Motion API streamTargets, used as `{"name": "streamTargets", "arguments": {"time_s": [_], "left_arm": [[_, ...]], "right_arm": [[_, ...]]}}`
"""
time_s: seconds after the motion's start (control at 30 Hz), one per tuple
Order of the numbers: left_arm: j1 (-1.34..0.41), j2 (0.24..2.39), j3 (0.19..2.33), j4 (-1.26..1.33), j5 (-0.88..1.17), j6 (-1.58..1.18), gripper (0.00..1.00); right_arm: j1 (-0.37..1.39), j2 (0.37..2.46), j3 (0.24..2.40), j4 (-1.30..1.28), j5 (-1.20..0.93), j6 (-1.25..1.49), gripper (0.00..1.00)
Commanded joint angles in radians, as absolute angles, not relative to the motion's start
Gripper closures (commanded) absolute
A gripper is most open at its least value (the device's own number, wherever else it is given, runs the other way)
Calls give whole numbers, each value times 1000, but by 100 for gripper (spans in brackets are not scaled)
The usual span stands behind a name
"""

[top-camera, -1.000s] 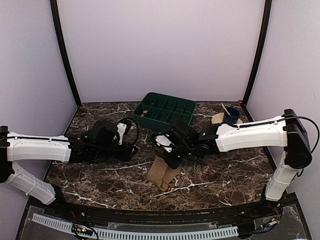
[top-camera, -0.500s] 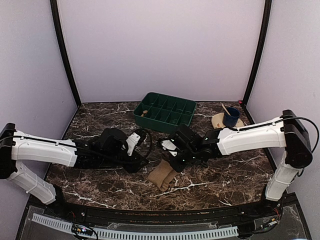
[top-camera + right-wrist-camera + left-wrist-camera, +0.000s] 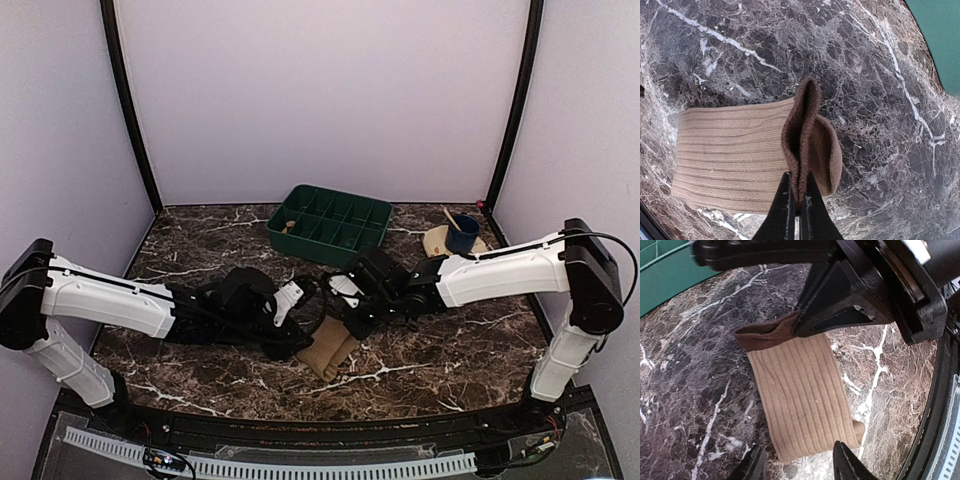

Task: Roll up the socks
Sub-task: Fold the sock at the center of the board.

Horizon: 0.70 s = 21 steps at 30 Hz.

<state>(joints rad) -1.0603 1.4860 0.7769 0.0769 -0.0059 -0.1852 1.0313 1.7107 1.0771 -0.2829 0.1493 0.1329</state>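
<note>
Right pincer (image 3: 799, 186) is pinching the tan sock (image 3: 730, 150) at its cuff; left pincer (image 3: 801, 467) is hovering spread, straddling the opposite toe end.

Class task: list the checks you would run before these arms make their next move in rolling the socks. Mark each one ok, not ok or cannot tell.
1. Tan sock lies flat and smooth on the table: ok.
2. Right gripper is shut on the raised cuff: ok.
3. Left gripper is open, with a finger on either side of the sock's other end: ok.
4. Green tray stands apart from the sock: ok.
5. Second sock lies together with the first: cannot tell.
</note>
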Motion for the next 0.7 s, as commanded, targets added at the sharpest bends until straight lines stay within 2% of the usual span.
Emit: {"name": "streamTargets", "arguments": {"time_s": [0.0, 0.67], "left_arm": [[-1081, 1515, 812, 82, 13, -162, 52], [-1125, 1638, 858, 78, 9, -152, 53]], "right_arm": [[1018, 1696, 1070, -241, 129, 127, 100], [1012, 1706, 1019, -198, 96, 155, 100]]}}
